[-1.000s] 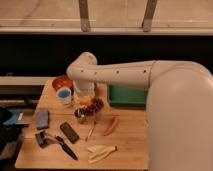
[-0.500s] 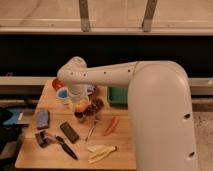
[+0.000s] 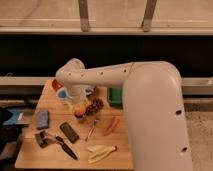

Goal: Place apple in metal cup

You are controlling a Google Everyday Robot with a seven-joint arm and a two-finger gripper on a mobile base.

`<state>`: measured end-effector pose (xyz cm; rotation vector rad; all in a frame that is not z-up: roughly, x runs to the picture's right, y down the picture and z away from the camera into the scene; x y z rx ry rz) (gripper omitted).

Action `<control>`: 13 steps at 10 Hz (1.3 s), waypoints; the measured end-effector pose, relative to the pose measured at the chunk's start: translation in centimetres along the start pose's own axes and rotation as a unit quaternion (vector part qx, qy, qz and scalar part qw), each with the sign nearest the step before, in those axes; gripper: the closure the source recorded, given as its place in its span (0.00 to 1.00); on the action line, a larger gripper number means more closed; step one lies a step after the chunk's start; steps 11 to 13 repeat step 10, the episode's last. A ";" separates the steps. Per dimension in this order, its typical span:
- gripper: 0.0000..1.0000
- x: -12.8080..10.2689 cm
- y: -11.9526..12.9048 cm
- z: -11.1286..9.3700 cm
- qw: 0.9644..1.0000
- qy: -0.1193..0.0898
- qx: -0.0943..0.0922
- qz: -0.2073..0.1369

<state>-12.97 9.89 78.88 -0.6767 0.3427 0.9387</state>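
The small yellow-orange apple [image 3: 80,109] is near the middle of the wooden table [image 3: 30,150], right under the end of my arm. My gripper [image 3: 81,104] hangs down from the white wrist directly over the apple, at or just above it. Whether it still holds the apple or is letting go does not show. The metal cup is just under the apple; the wrist and forearm cover the table's back middle.
A dark brown lumpy object [image 3: 94,106] lies beside the apple. Also here: white cup with blue inside [image 3: 62,94], orange bowl [image 3: 56,84], green box [image 3: 115,95], carrot [image 3: 112,125], banana [image 3: 100,151], black block [image 3: 69,132], blue sponge [image 3: 42,119], dark brush [image 3: 55,141].
The arm has swung further left over the table, and its wrist has brought the apple down to the metal cup. The other things on the table lie where they were.
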 end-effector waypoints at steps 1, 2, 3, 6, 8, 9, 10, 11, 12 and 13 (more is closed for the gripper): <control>0.46 0.1 0.1 0.1 1.000 0.003 -0.001 -0.001; 0.37 0.1 0.2 0.1 1.000 0.004 -0.002 -0.003; 0.36 0.1 0.2 0.1 1.000 0.004 -0.002 -0.004; 0.36 0.1 0.2 0.1 1.000 0.004 -0.002 -0.003; 0.36 0.1 0.2 0.1 1.000 0.004 -0.002 -0.003; 0.36 0.1 0.2 0.2 1.000 0.004 -0.002 -0.003; 0.36 0.1 0.1 0.1 1.000 0.004 -0.002 -0.002; 0.36 0.1 0.1 0.1 1.000 0.004 -0.002 -0.002; 0.36 0.1 0.1 0.1 1.000 0.004 -0.002 -0.002; 0.36 0.1 0.1 0.1 1.000 0.004 -0.002 -0.002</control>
